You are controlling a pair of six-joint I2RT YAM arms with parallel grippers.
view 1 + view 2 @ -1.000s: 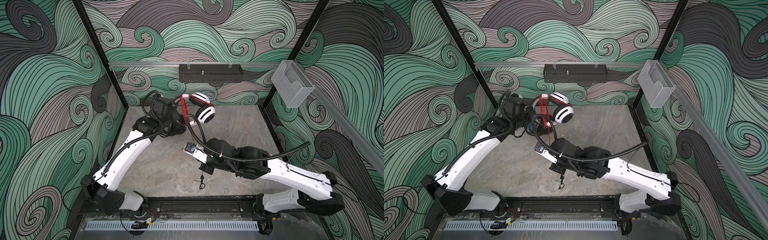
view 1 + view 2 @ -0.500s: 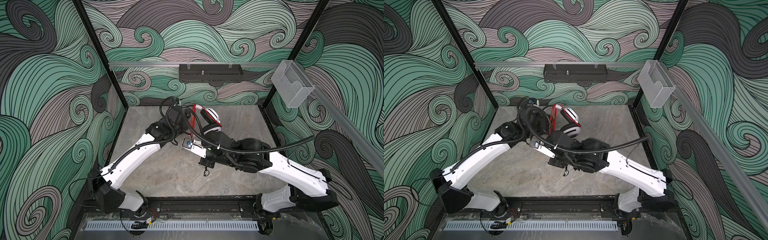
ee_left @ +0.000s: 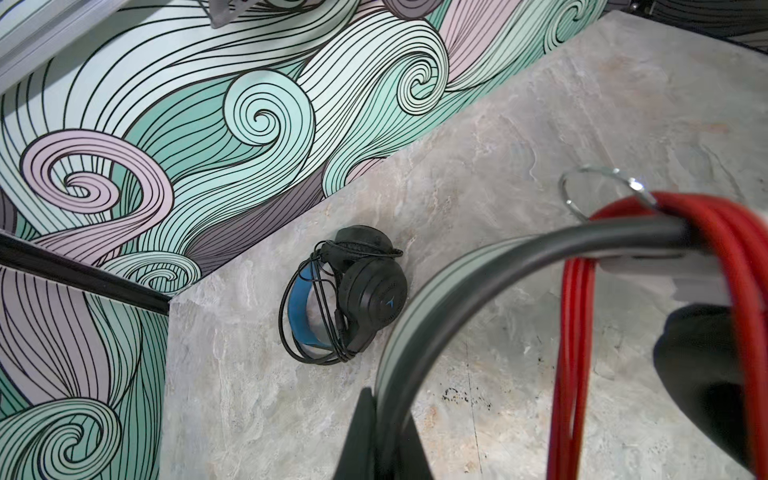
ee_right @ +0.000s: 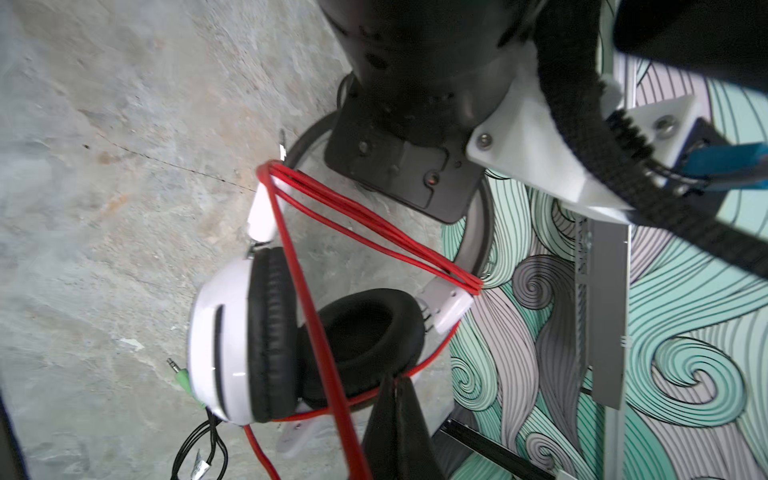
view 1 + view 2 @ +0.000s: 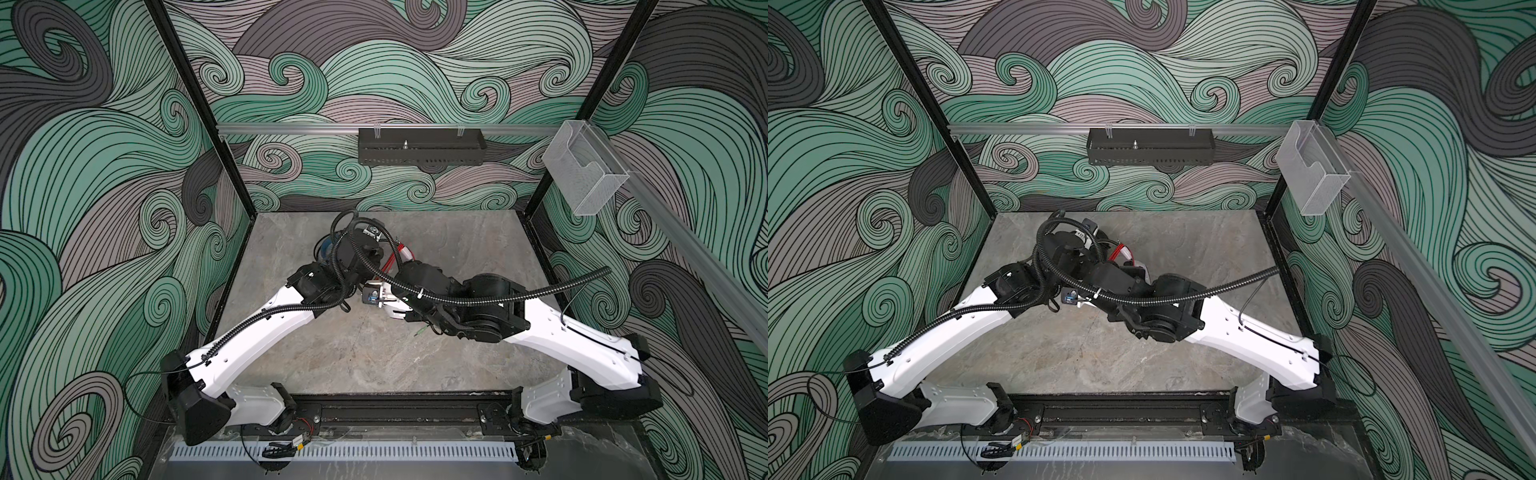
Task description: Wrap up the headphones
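The white-and-black headphones (image 4: 220, 332) hang above the table between both arms. Their thin red cable (image 4: 357, 224) is wound in several strands across the grey headband (image 3: 478, 266). My left gripper (image 3: 386, 407) is shut on that headband. At the black ear cushion my right gripper (image 4: 394, 386) is shut on a strand of the red cable. In both top views the red cable (image 5: 392, 259) (image 5: 1121, 253) and a white piece of the headphones show by the two wrists. The all-black headphones (image 3: 365, 291), with a blue inner band and their cable coiled around them, lie on the table near the back corner.
A green jack plug (image 4: 183, 378) dangles beside the white ear cup. A black tray (image 5: 419, 151) hangs on the back wall rail and a clear plastic box (image 5: 582, 174) on the right rail. Patterned walls close in three sides of the marble table (image 5: 374, 357).
The left arm has carried the white-and-black headphones rightward and lower, away from the back wall. The right arm has swung back towards them, so the two wrists now cross.
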